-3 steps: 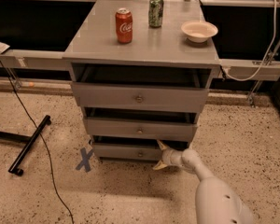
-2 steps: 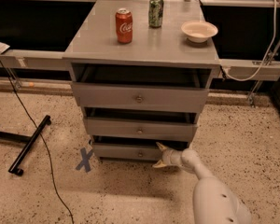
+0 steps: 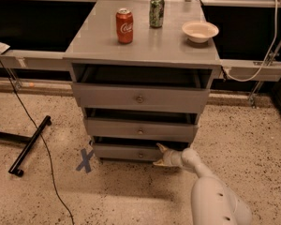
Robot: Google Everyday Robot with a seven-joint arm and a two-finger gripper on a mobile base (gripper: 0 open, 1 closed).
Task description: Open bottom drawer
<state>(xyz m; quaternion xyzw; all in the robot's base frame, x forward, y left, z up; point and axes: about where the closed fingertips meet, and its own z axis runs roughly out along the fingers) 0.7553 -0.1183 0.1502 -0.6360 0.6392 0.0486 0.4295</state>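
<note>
Grey bottom drawer (image 3: 126, 152) looks unmoved; we see our gripper (image 3: 157, 155) still at its right end, fingers spread, pull barely begun.

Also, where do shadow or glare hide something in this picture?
Camera view: a mild sheen on the cabinet top, no strong glare; the gaps above the drawers are black shadow; the bottom drawer lies in shade under the middle drawer, with the pale gripper at its right end, plain against the dark.
</note>
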